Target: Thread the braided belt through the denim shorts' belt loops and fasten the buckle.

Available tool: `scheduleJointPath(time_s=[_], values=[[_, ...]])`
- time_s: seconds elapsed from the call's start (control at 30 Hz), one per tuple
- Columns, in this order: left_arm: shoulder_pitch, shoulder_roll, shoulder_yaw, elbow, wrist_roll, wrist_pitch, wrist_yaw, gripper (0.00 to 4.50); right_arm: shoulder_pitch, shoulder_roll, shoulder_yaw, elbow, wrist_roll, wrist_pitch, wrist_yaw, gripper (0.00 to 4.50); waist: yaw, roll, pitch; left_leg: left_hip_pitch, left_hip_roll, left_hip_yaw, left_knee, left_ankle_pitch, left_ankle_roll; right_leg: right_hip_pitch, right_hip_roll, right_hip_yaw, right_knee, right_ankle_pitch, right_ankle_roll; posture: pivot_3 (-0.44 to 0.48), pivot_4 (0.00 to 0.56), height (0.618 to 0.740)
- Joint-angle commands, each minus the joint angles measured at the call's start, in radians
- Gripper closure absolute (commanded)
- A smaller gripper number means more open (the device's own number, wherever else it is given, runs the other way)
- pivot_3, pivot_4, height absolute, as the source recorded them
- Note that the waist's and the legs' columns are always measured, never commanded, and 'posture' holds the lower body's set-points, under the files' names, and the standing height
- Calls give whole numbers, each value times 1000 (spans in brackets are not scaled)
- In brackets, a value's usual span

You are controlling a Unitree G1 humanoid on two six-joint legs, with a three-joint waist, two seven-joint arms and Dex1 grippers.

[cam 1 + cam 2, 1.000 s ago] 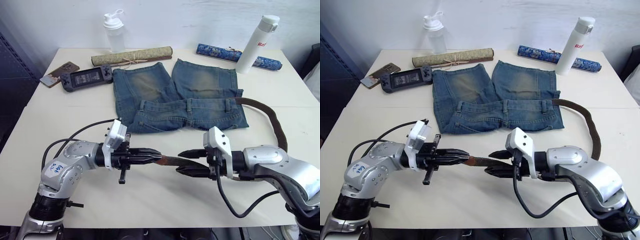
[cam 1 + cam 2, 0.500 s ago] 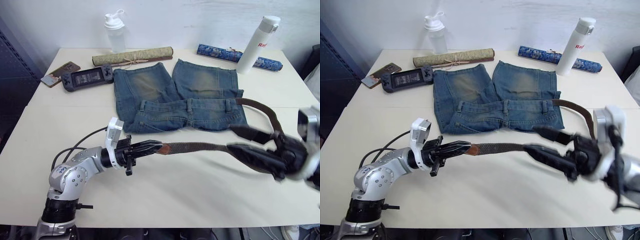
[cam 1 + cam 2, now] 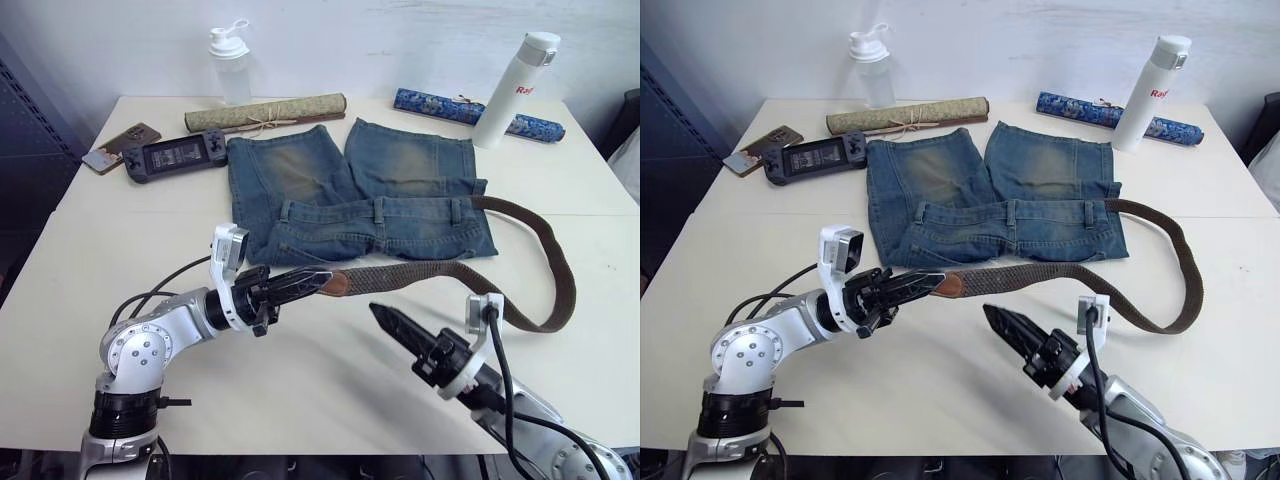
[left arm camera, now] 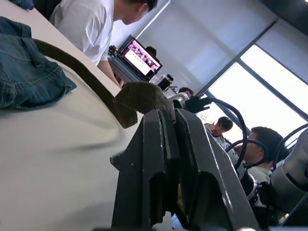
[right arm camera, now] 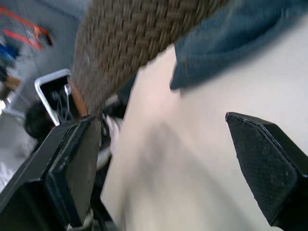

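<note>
The denim shorts (image 3: pixel 360 190) lie flat mid-table, waistband toward me, with belt loops (image 3: pixel 378 210) standing along it. The braided belt (image 3: pixel 430 272) leaves the waistband's right end, curves out in a wide loop to the right and runs back left in front of the shorts. My left gripper (image 3: pixel 305 283) is shut on the belt's tan end tab (image 3: pixel 337 285), just in front of the waistband's left part. My right gripper (image 3: pixel 380 315) hovers in front of the belt, open, with nothing between its fingers. The buckle is hidden.
Along the far edge stand a shaker bottle (image 3: pixel 230 62), a tan rolled mat (image 3: pixel 265 112), a blue rolled mat (image 3: pixel 455 105) and a white flask (image 3: pixel 512 85). A handheld console (image 3: pixel 175 155) and a phone (image 3: pixel 118 147) lie at far left. People sit beyond the table in the left wrist view.
My right gripper left the belt beside the left gripper, swung out right, then came back in front of the belt. My left gripper carried the tan end closer to the waistband.
</note>
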Motion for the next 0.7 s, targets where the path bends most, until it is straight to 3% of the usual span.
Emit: scheduleJointPath(time_s=[0.03,0.23,0.53,0.63,0.7], values=[[-24,-25,15,-17,-69,12,52,4500,-14,60,-8,-23,-12,-72,18,100,0,0,0,0,0,0,0,0,0,0,0,0,0,0,0,0,150,717],[-26,-41,11,-27,-102,17,109,4500,-32,127,4,-48,-13,-129,48,100,-2,0,0,0,0,0,-1,0,0,0,0,0,0,0,0,0,150,717],[-32,-27,9,-25,-111,13,114,4500,-36,143,8,-21,-25,-152,71,100,-3,0,0,0,0,0,-1,0,0,-1,0,0,0,0,0,0,150,717],[-33,-21,8,-24,-105,11,109,4500,-41,155,8,-13,-25,-159,78,1002,-3,0,0,0,0,0,-1,0,0,-1,0,0,0,0,0,0,150,717],[-32,-19,7,-22,-103,11,107,4500,-45,162,7,-7,-20,-161,78,2020,-2,0,0,0,0,0,-1,0,0,-1,0,0,0,0,0,0,150,717]])
